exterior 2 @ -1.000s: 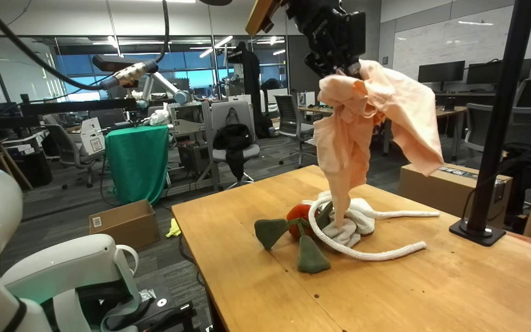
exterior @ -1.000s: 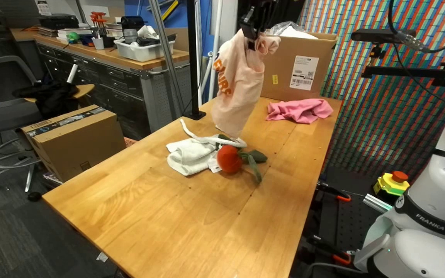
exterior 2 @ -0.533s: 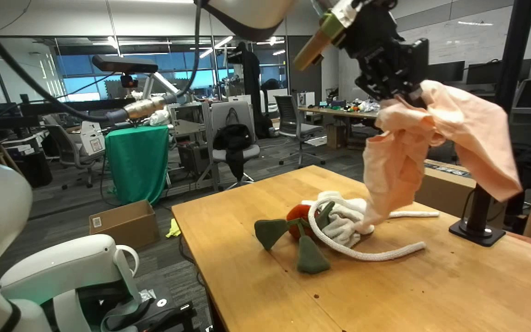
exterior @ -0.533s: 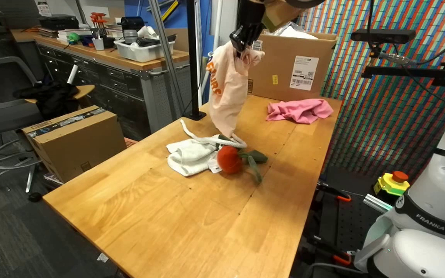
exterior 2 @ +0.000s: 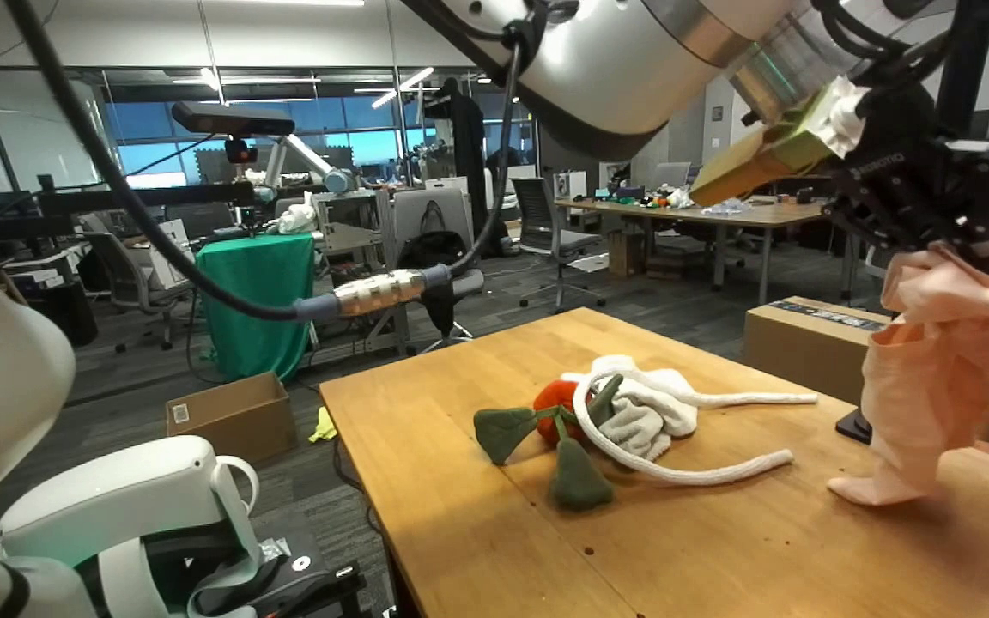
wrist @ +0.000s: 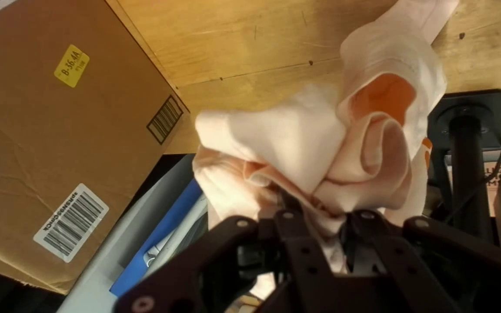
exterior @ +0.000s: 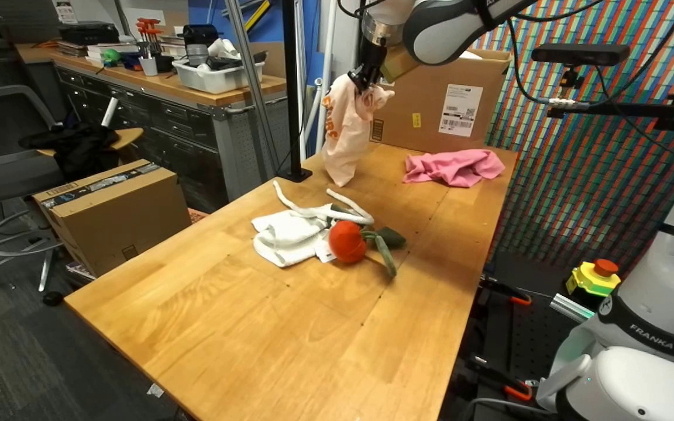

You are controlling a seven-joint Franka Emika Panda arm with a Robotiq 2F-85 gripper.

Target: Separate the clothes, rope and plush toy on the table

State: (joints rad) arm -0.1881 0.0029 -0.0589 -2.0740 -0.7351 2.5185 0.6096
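My gripper (wrist: 315, 215) is shut on the peach-tan cloth (wrist: 294, 134), one of the clothes, whose folds bunch between the fingers. In both exterior views this cloth (exterior: 346, 128) dangles near the black pole; whether its lower end (exterior 2: 868, 489) touches the table (exterior 2: 494, 549) I cannot tell. Nearer the middle of the table, the white cloth (exterior: 287, 237), the cream rope (exterior 2: 700, 475) and the plush toy (exterior: 347, 241) lie together. The rope loops over the white cloth and around one of the toy's green leaves. Crumpled pink cloth (exterior: 454, 166) rests apart from them, close to the cardboard box.
A large cardboard box (exterior: 425, 111) occupies the table's far end, near the gripper. The black pole (exterior: 293, 88) stands on a flat base (wrist: 468, 98) at the table edge, close to the hanging cloth. A black camera (exterior: 580, 54) is mounted beside the table.
The gripper has carried the peach-tan cloth away from the pile toward the pole and the far box, and lower. Its hanging end no longer overlaps the rope and white cloth in view.
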